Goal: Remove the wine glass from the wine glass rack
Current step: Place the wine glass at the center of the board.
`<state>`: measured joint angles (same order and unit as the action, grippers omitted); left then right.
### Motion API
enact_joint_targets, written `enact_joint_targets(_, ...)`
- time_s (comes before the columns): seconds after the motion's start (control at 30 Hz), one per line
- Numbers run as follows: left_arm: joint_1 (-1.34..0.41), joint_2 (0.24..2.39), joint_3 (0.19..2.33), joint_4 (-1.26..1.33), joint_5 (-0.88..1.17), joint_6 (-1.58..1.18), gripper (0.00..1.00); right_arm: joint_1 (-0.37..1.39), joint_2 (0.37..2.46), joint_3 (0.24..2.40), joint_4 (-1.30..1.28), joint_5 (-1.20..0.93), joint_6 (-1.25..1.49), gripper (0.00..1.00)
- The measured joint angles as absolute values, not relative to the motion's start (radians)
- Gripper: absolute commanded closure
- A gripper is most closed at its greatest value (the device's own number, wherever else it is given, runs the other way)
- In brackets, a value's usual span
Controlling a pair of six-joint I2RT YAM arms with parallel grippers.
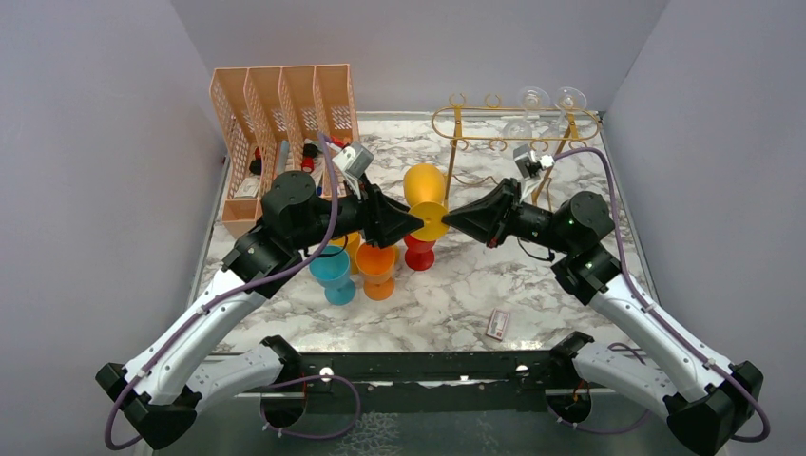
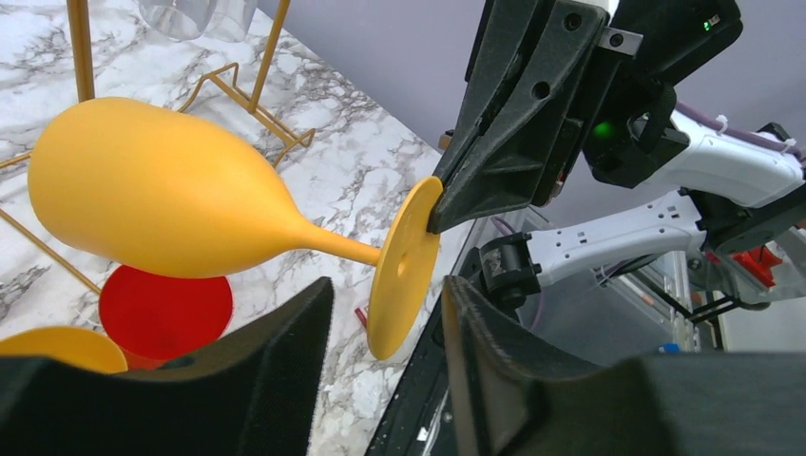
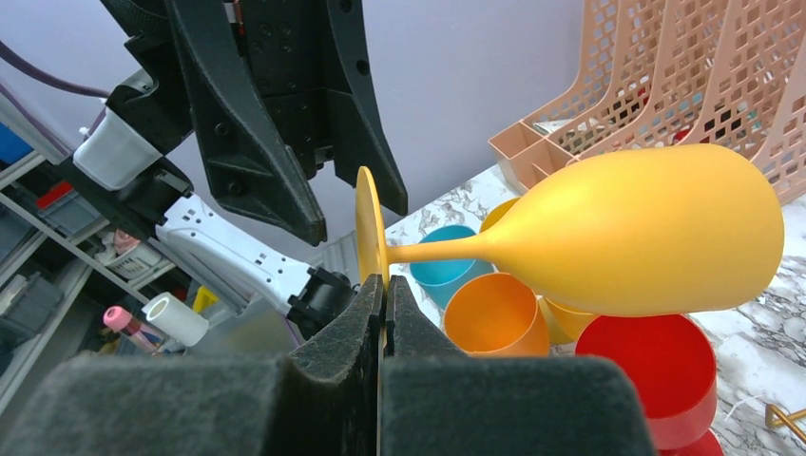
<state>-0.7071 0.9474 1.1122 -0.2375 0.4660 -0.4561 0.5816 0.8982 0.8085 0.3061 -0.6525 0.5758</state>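
1. My right gripper [image 3: 384, 285] was clamped on the foot rim of the wine glass [image 3: 646, 228], holding it level in mid-air.
2. The glass hung above the coloured cups [image 1: 375, 266], well apart from the wine glass rack [image 1: 513, 119].
3. My left gripper [image 2: 385, 294] stood with its fingers apart, straddling the foot but not closed on it. I judged this a handover position.

Overhead, wrist closeups, likely opposed, sharing glass [image 2: 162, 190]
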Motion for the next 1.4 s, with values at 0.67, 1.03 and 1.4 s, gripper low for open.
enact_joint_targets(0.67,-0.705,0.952,1.089,-0.200,0.482,-0.462,1.00,0.581,0.924,0.809,0.293,-0.708,0.566,0.74)
enact_joint_targets(1.03,-0.707,0.927,1.056,-0.157,0.486,-0.443,1.00,0.582,1.026,0.850,0.257,-0.874,0.584,0.85)
enact_joint_targets(1.4,-0.709,0.918,1.042,-0.137,0.509,-0.413,0.57,0.582,1.037,0.816,0.341,-0.915,0.626,0.99)
